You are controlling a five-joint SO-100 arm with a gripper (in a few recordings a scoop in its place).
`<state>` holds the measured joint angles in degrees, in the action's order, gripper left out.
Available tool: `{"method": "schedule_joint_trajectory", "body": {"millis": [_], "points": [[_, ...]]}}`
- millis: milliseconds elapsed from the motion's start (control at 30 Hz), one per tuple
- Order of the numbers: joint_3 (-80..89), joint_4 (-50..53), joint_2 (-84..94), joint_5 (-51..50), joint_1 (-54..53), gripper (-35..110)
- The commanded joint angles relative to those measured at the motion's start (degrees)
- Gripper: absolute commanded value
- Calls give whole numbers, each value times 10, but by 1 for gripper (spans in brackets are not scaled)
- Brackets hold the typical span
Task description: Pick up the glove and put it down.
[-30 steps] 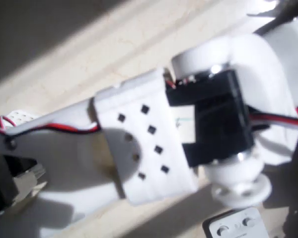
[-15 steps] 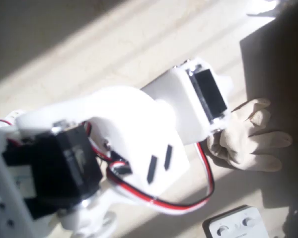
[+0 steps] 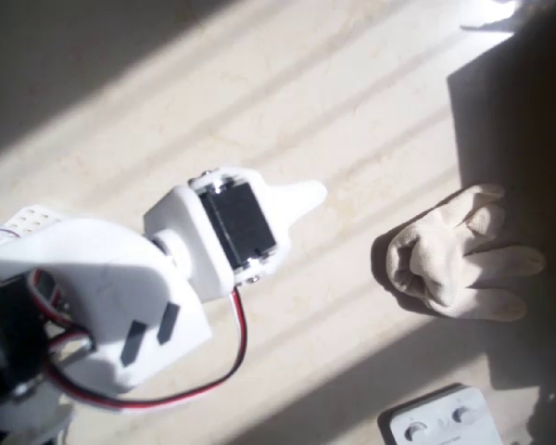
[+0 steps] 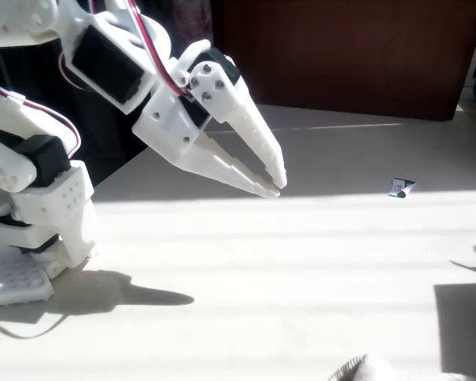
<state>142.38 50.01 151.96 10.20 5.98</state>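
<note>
The cream glove (image 3: 459,264) lies crumpled on the pale table at the right of the overhead view, fingers pointing right, half in shadow. A corner of the glove (image 4: 363,370) peeks in at the bottom edge of the fixed view. My white gripper (image 4: 274,186) hangs above the table, tilted down to the right, its two fingertips together with nothing between them. From overhead, the gripper (image 3: 308,196) points toward the glove and stays well to its left, apart from it.
A white boxy device with round buttons (image 3: 435,422) sits at the bottom edge, below the glove. A small green-and-white card (image 4: 400,188) lies far right on the table. The arm's base (image 4: 32,238) stands at the left. A dark wall (image 4: 341,55) backs the table.
The arm has swung back to the left, away from the glove. The glove, partly covered before, now lies fully exposed and has not shifted since half a second ago.
</note>
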Motion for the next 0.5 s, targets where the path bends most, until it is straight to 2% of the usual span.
{"method": "schedule_joint_trajectory", "body": {"millis": [0, 233, 467], "points": [[47, -7, 89, 4, 1, 2], [139, -1, 246, 4, 1, 2], [182, 0, 316, 4, 1, 2]]}}
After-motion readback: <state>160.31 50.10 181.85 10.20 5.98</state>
